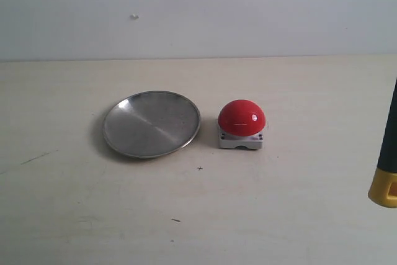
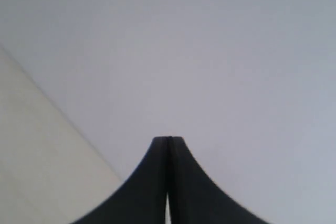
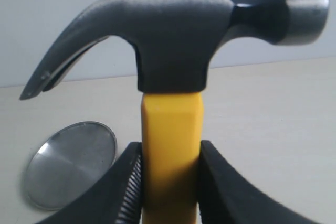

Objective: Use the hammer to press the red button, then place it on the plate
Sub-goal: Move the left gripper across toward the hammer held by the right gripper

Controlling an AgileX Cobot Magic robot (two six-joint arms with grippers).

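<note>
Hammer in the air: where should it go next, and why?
Probably carry the hammer sideways toward the red button, until it is above the dome. The right pincer is shut on its yellow handle. In the exterior view the handle hangs at the right edge, well away from the button, which nothing touches.

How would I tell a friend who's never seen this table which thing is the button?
Look at the wide pale table, near its middle, where two things sit side by side. The red button is the right one in the exterior view, beside the flat silver plate; it alone is a glossy red dome on a small square grey base.
</note>
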